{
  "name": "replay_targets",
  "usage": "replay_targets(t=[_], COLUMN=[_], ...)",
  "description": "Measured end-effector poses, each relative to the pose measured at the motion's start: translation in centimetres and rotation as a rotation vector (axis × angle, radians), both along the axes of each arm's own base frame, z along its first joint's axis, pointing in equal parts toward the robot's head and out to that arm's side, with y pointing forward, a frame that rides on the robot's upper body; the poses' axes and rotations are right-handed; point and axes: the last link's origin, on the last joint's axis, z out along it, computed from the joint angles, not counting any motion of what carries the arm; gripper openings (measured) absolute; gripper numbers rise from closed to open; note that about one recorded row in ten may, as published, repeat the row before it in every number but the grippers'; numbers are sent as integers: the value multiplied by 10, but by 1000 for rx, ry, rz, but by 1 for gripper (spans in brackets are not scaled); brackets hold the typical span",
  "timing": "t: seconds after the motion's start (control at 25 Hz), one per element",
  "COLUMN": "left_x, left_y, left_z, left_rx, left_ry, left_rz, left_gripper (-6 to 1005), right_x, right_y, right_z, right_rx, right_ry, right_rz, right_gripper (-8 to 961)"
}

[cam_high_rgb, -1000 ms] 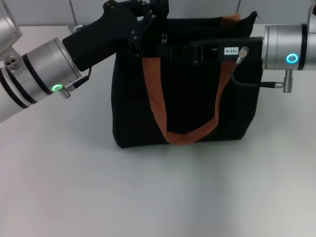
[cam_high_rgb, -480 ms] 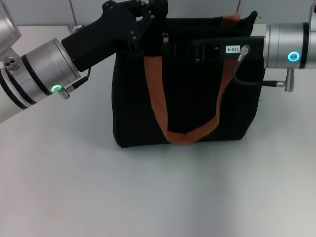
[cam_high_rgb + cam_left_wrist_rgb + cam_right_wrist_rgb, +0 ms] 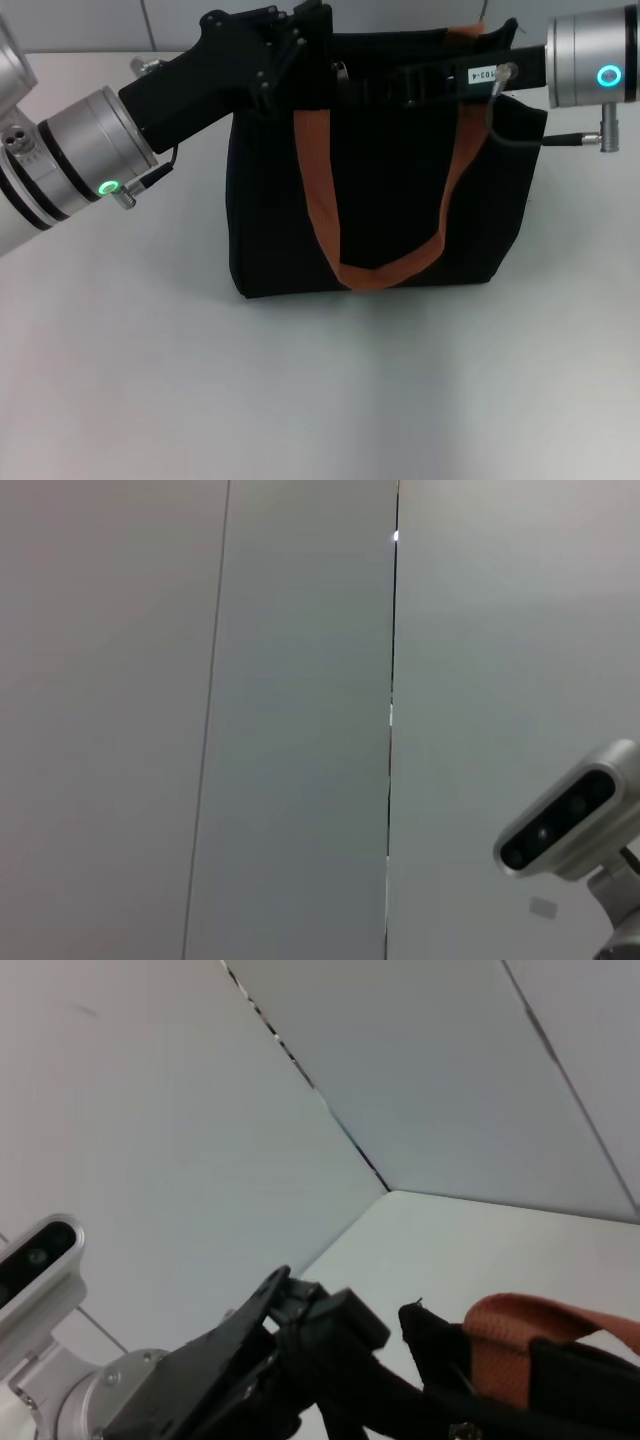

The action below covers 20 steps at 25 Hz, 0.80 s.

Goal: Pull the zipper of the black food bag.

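The black food bag [image 3: 280,220] stands upright mid-table, an orange handle [image 3: 320,200] hanging down its front. A small silver zipper [image 3: 340,71] pull sticks up on the top edge, left of centre. My right gripper [image 3: 350,88] reaches in from the right along the bag's top and is shut on that pull. My left gripper [image 3: 310,45] sits at the bag's top left corner, black against black. In the right wrist view the left gripper [image 3: 320,1330] shows beside the bag's corner [image 3: 430,1340] and the second orange handle [image 3: 520,1330].
White table [image 3: 300,400] spreads in front of the bag and to its left. A grey panelled wall [image 3: 300,720] stands behind. The left wrist view holds only that wall and the right arm's wrist camera [image 3: 570,820].
My right arm has drawn a little to the right; the zipper pull has shifted slightly right with it. The left arm has edged to the left.
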Motion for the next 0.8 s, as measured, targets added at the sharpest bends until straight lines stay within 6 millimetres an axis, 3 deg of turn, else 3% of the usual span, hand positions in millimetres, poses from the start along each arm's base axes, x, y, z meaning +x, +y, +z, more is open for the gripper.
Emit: replay_targets(t=[0.28, 0.8], left_x=[-16, -44], left_y=[-5, -21], left_z=[-3, -6], left_rx=[60, 172], left_ry=[-8, 43], left_rz=[51, 95], left_gripper=[64, 64], right_x=[-9, -48], right_y=[5, 19], right_z=[1, -5], right_rx=[-15, -78], right_ry=[-19, -135], right_rz=[-14, -11], right_gripper=[-3, -3])
